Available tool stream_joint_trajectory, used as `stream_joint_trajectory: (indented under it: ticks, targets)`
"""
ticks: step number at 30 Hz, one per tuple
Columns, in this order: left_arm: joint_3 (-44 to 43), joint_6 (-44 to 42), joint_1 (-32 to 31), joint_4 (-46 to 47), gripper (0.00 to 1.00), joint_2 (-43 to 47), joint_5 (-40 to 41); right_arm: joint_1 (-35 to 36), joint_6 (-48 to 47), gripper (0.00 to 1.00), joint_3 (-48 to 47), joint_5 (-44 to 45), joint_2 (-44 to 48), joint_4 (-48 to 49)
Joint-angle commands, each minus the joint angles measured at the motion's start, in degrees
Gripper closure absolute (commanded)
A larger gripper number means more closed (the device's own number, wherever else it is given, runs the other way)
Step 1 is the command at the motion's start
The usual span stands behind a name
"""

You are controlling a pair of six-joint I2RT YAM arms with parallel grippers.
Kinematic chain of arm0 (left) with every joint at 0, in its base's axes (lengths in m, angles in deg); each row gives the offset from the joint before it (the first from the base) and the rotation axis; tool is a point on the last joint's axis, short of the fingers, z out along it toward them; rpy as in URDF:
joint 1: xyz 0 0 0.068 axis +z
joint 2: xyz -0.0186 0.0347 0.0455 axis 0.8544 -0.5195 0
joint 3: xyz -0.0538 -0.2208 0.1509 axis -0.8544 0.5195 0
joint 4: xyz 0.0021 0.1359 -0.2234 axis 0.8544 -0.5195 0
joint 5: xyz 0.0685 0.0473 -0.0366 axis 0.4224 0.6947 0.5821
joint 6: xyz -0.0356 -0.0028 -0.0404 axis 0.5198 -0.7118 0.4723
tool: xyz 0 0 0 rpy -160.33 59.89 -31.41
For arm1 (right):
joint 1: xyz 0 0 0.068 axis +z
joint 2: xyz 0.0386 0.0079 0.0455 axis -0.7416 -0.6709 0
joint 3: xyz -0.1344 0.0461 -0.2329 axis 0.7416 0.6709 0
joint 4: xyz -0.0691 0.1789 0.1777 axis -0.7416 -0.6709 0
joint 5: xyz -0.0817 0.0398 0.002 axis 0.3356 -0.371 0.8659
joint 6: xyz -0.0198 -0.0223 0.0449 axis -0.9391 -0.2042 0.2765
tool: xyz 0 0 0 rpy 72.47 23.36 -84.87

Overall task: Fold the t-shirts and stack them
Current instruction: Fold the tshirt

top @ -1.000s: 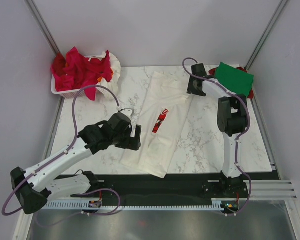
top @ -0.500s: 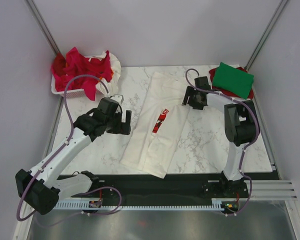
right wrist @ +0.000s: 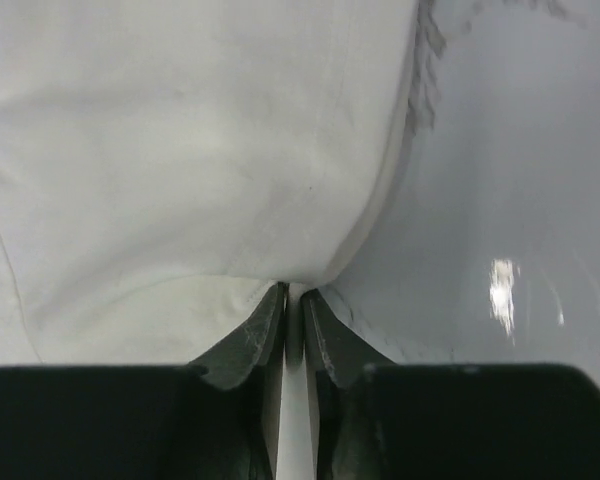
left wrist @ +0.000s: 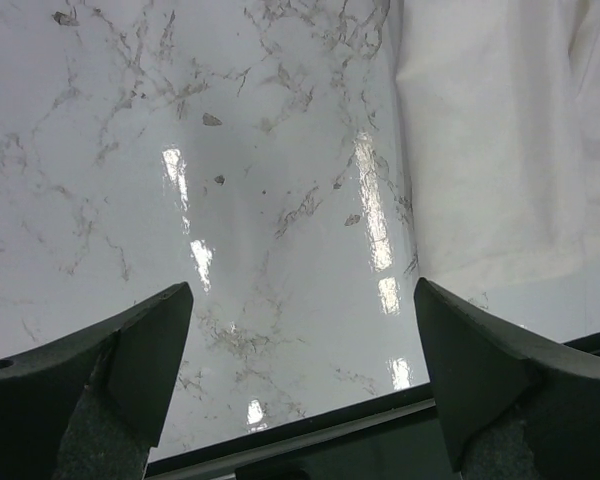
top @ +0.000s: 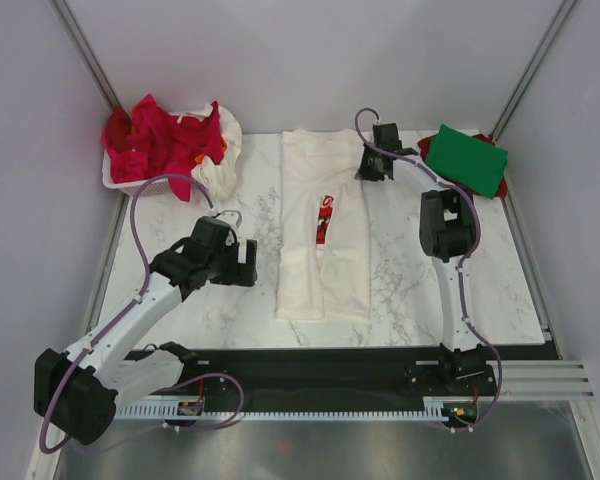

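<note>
The large white t-shirt with the red chest print lies folded into a long strip down the middle of the table. My right gripper is at its right edge, nearer the far end, shut on the white cloth, which bunches at my fingertips. My left gripper is open and empty above bare marble, left of the shirt; the shirt's near edge shows at the right of the left wrist view. A folded green tee lies on a red one at the far right.
A white plastic basket at the far left holds crumpled red tees and a white one. The black front rail runs along the table's near edge. Grey walls close in both sides.
My right gripper pulled the shirt's right edge back and left, straightening the slanted shirt into an upright strip. My left gripper has drawn back left, away from the shirt.
</note>
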Motion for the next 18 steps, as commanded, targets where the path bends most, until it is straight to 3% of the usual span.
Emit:
stream_joint_trajectory:
  ticks: [1, 2, 3, 6, 11, 14, 15, 18]
  targets:
    - [-0.42, -0.27, 0.42, 5.25, 0.00, 0.80, -2.65, 0.76, -5.67, 0.74, -15.47, -0.58, -8.12, -9.01]
    - [-0.77, -0.10, 0.50, 5.43, 0.00, 0.45, -2.91, 0.84, -6.11, 0.68, -18.23, -0.67, -9.35, -11.89]
    - [-0.86, 0.51, 0.50, 5.52, 0.00, 0.27, -2.92, 0.85, -6.47, 0.53, -20.00, -0.76, -10.23, -12.62]
    - [-0.78, 3.32, 0.68, 6.39, 0.00, -0.34, -5.54, 0.93, -7.96, 0.30, -17.74, 1.34, -6.14, -12.01]
    - [5.00, 10.61, 0.68, 13.59, 0.00, 2.89, -9.25, 0.84, -10.51, 0.23, -3.78, 8.11, 6.52, -10.87]
    - [10.45, 16.77, 0.59, 21.93, 0.00, 5.01, -11.52, 0.58, -10.08, 0.21, 9.13, 11.36, 21.86, -7.98]
    - [11.43, 19.30, 0.59, 23.43, 0.00, 4.75, -14.14, 0.49, -9.46, 0.19, 17.61, 11.28, 25.41, -6.57]
    - [13.28, 22.92, 0.16, 25.64, 0.00, 2.48, -16.01, -0.21, -5.60, 0.16, 30.92, 8.92, 39.47, -0.51]
